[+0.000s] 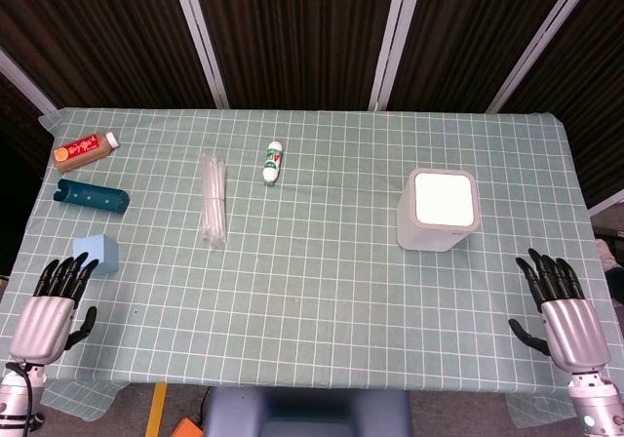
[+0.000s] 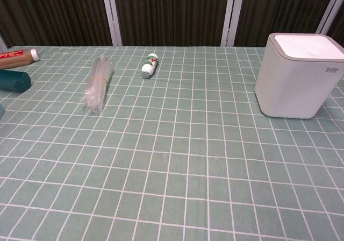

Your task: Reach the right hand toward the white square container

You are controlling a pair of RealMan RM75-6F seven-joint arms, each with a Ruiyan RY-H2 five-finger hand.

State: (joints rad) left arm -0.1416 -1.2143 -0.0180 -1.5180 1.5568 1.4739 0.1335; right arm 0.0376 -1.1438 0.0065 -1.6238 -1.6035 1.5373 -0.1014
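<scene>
The white square container stands upright on the right half of the green checked tablecloth; in the chest view the container fills the right edge. My right hand lies flat near the front right corner, fingers spread and pointing away, holding nothing, a good way in front of and to the right of the container. My left hand lies at the front left corner, fingers apart and empty. Neither hand shows in the chest view.
A bundle of clear straws and a small white bottle lie mid-table. At the left are a brown bottle, a teal case and a light blue block, just ahead of my left hand.
</scene>
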